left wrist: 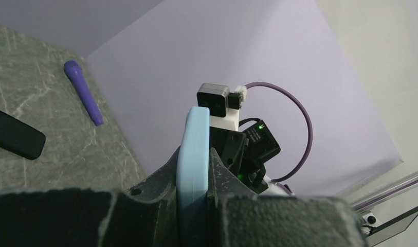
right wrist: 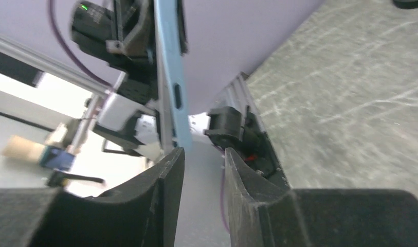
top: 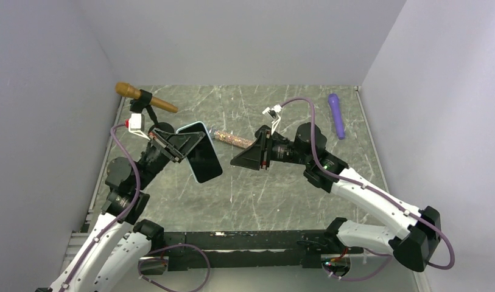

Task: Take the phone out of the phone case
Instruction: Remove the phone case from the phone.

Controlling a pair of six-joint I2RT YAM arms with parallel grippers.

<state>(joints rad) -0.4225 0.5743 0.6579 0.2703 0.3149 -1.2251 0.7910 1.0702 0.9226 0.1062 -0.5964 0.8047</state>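
Observation:
My left gripper [top: 182,146] is shut on the phone case [top: 193,128], a light blue case with the black phone [top: 206,162] in it, screen up, held tilted above the table. In the left wrist view the case's blue edge [left wrist: 194,159] stands clamped between the two fingers. My right gripper [top: 245,159] is open and empty, a little to the right of the phone and apart from it. In the right wrist view the case's edge [right wrist: 170,77] stands ahead of the gripper [right wrist: 204,154], just beyond the left fingertip [right wrist: 170,164].
A brown microphone [top: 145,98] in a black clip lies at the back left. A glitter-filled tube [top: 232,140] lies between the grippers. A purple stick [top: 336,114] lies at the back right, also in the left wrist view [left wrist: 83,92]. Walls close three sides.

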